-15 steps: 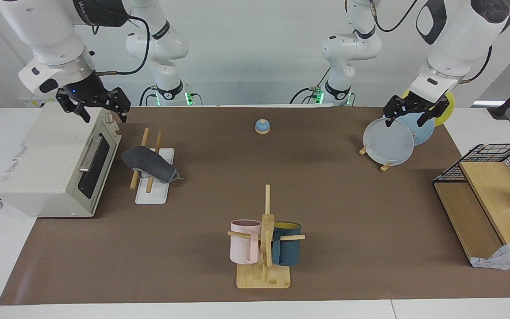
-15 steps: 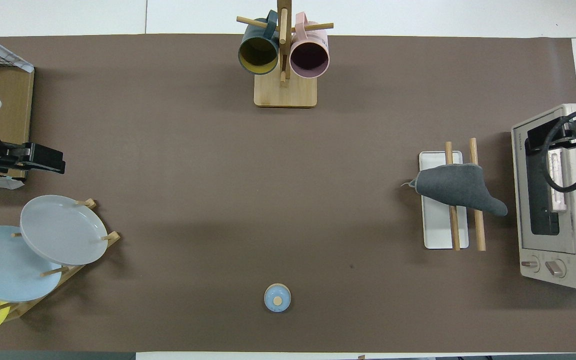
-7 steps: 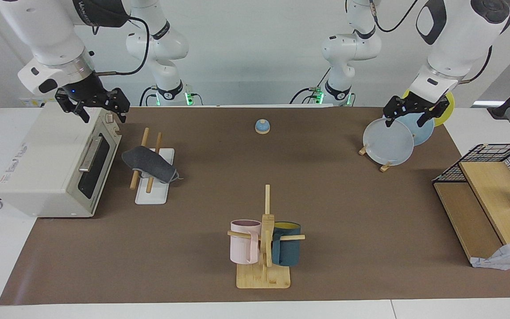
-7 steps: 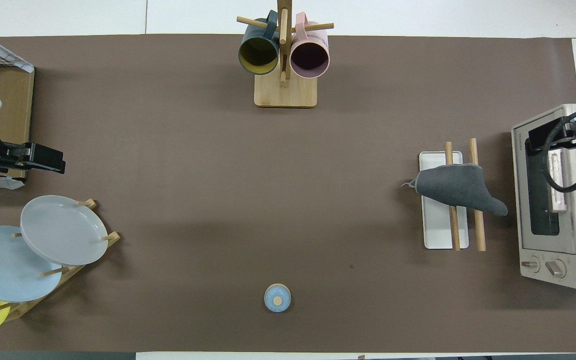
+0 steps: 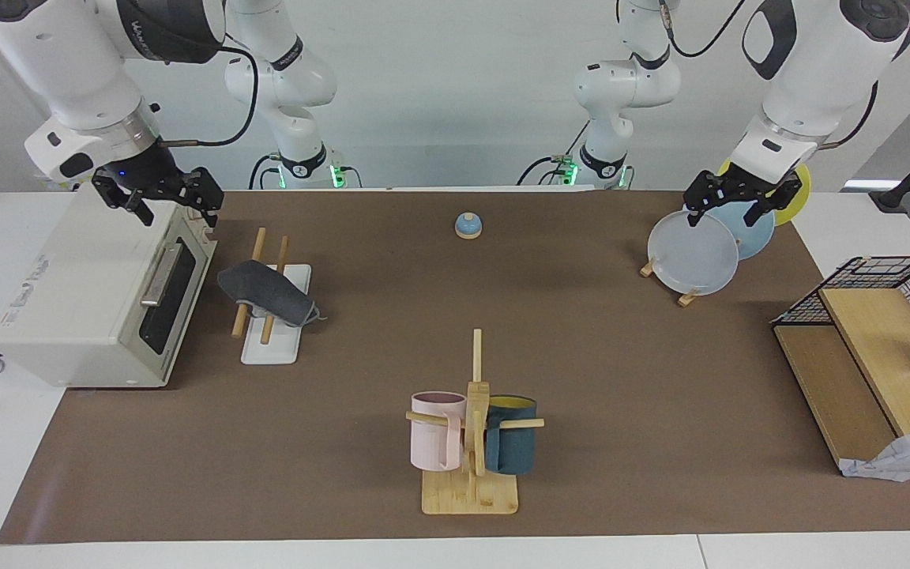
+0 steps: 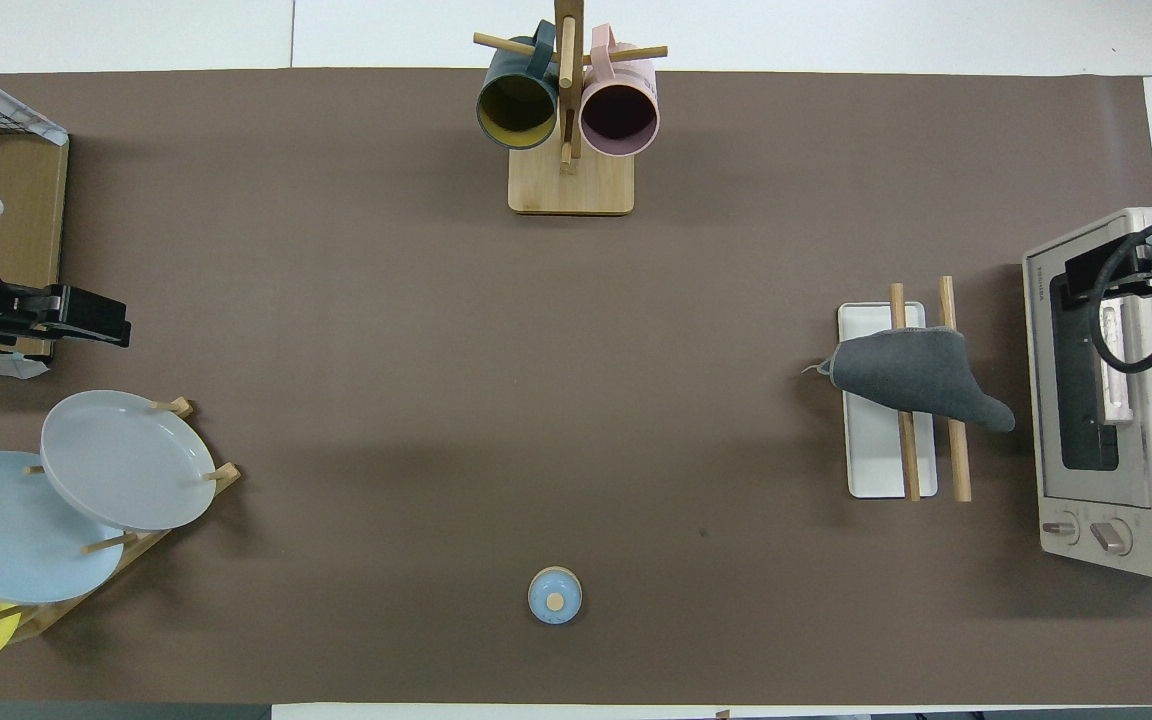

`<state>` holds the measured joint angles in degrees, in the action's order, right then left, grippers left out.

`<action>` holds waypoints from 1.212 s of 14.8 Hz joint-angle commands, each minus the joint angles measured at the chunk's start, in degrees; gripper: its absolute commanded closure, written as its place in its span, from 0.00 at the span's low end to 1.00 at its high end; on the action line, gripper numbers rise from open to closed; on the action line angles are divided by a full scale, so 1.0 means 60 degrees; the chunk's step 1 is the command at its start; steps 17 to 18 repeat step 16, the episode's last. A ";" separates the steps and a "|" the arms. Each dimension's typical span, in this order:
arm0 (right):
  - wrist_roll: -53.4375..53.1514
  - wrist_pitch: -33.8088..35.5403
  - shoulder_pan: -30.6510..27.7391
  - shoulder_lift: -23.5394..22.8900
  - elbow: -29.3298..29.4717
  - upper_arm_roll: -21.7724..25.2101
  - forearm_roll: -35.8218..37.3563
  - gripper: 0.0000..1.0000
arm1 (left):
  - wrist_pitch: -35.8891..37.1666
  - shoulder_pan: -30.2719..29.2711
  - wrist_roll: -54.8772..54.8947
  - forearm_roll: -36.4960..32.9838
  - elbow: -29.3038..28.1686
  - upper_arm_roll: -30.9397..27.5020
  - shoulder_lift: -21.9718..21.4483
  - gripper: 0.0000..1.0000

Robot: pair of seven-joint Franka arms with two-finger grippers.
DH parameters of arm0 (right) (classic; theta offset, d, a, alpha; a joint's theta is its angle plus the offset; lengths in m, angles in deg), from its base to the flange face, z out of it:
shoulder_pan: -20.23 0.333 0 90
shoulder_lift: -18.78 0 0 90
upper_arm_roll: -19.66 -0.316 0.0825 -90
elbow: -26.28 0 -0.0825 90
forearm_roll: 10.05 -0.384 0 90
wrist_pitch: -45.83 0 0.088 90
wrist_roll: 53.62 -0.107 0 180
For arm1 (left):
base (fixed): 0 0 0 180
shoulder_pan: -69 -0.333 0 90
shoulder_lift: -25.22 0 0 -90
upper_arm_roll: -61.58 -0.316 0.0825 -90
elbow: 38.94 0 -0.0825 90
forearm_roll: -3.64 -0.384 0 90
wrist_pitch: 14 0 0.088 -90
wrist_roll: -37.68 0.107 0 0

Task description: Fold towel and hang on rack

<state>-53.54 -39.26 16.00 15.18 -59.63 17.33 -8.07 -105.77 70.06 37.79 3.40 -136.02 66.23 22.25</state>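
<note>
The towel (image 5: 265,294), dark grey face out, is draped across the two wooden rods of the rack (image 5: 272,292), bunched and hanging lower on the side toward the oven (image 5: 99,292) and over the rack's white base on the other. The rack stands on the tabletop (image 5: 581,356) in front of the oven's door, at the right arm's end. The right gripper (image 5: 159,197) hangs in the air over the oven's top corner, its fingers (image 5: 210,207) spread open and holding nothing; the towel lies well apart from them, lower down on the rack, untouched. The left gripper (image 5: 731,201) hovers beside the plates (image 5: 696,253) in their stand at the left arm's end of the tabletop, fingers (image 5: 693,212) open as well and empty, far from the towel. A mug tree (image 5: 472,431) with two mugs stands mid-tabletop, farther from the robots than the rack, and a small blue bell (image 5: 468,226) sits close to the robots.
</note>
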 commanded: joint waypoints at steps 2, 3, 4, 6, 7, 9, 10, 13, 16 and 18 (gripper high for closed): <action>-0.0087 -0.0671 -0.0143 0.0380 -0.0782 -0.0066 0.0138 0.00 | -0.0099 0.0029 0.0070 -0.0180 -0.0095 -0.0056 -0.0135 0.00; -0.0087 -0.0687 -0.0158 0.0380 -0.0783 -0.0066 0.0123 0.00 | -0.0099 0.0029 0.0055 -0.0180 -0.0095 -0.0056 -0.0135 0.00; -0.0087 -0.0687 -0.0129 0.0380 -0.0783 -0.0066 0.0123 0.00 | -0.0114 0.0029 0.0055 -0.0180 -0.0095 -0.0056 -0.0135 0.00; -0.0043 -0.0716 -0.0158 0.0395 -0.0841 -0.0066 0.0123 0.00 | -0.0114 0.0029 0.0070 -0.0180 -0.0095 -0.0056 -0.0135 0.00; -0.0043 -0.0716 -0.0172 0.0395 -0.0841 -0.0066 0.0123 0.00 | -0.0100 0.0029 0.0070 -0.0180 -0.0095 -0.0056 -0.0135 0.00; -0.0057 -0.0716 -0.0158 0.0395 -0.0841 -0.0066 0.0123 0.00 | -0.0099 0.0029 0.0055 -0.0180 -0.0095 -0.0056 -0.0135 0.00; -0.0058 -0.0716 -0.0143 0.0395 -0.0841 -0.0066 0.0094 0.00 | -0.0099 0.0029 0.0055 -0.0180 -0.0095 -0.0056 -0.0135 0.00; -0.0145 -0.0614 -0.0143 0.0395 -0.0827 -0.0066 -0.0095 0.00 | -0.0099 0.0029 0.0055 -0.0180 -0.0095 -0.0056 -0.0135 0.00; -0.0131 -0.0628 -0.0158 0.0395 -0.0841 -0.0066 -0.0096 0.00 | -0.0099 0.0029 0.0055 -0.0180 -0.0095 -0.0056 -0.0135 0.00; -0.0131 -0.0628 -0.0158 0.0395 -0.0841 -0.0066 -0.0096 0.00 | -0.0099 0.0029 0.0055 -0.0180 -0.0095 -0.0056 -0.0135 0.00</action>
